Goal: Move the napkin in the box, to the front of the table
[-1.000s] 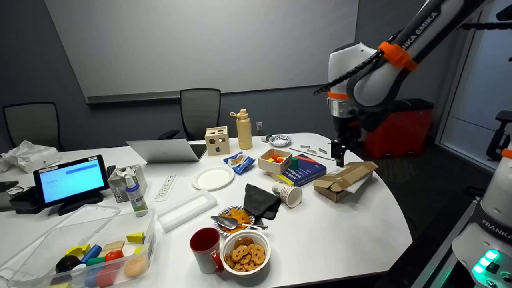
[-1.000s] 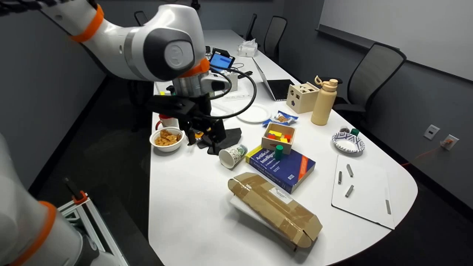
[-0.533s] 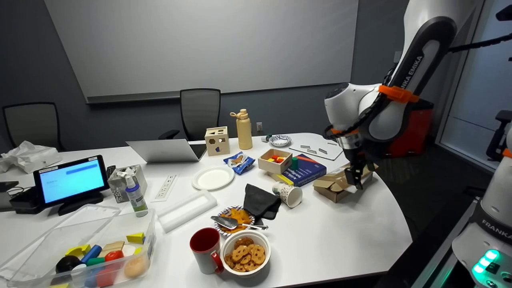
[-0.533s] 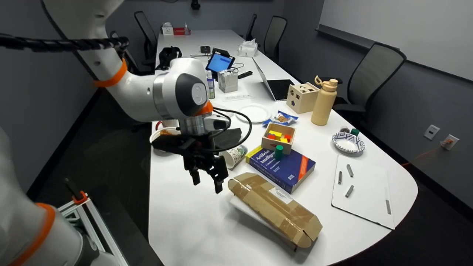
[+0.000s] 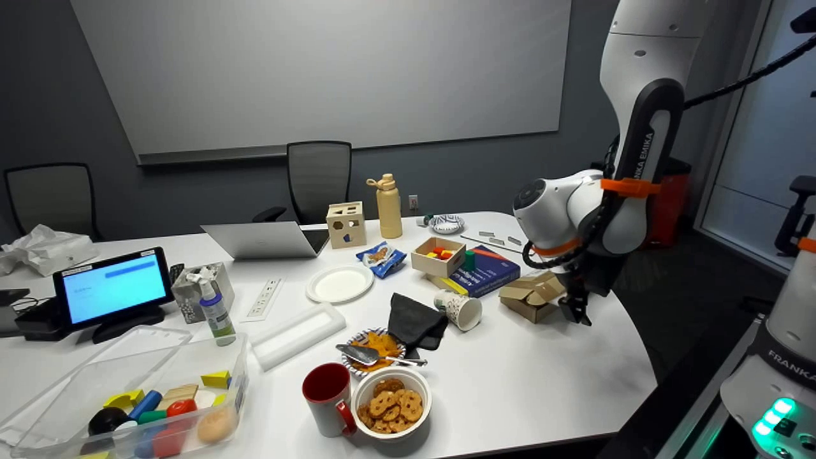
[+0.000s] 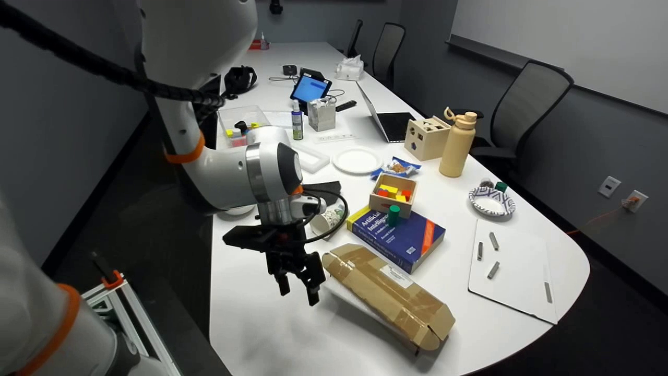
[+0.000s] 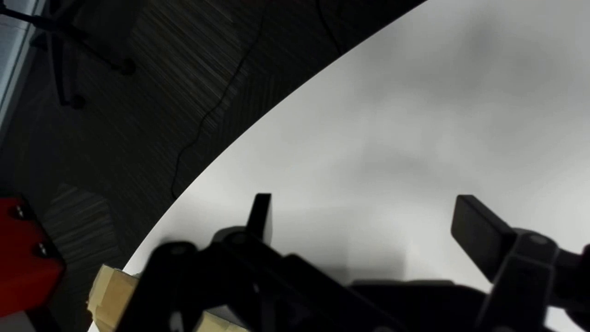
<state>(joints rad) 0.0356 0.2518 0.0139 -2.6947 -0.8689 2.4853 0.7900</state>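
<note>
Hand [image 6: 299, 296] near cardboard box [image 6: 386, 292], snacks [image 5: 395, 406] in bowl [image 5: 427, 400]

There is 1 table [image 5: 529, 382] with 3 bowls [image 5: 447, 224], 1 mug [image 5: 326, 408], 1 book [image 6: 399, 239] and 1 laptop [image 5: 268, 241].

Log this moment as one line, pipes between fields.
gripper: open, empty | position: over table, beside cardboard box | box contact: cannot tell | napkin: not clearly identifiable

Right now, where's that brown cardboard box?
In an exterior view, the cardboard box lies low, a little right of centre, on the white table, beside the blue book, with the robot's open hand to its left.
</note>
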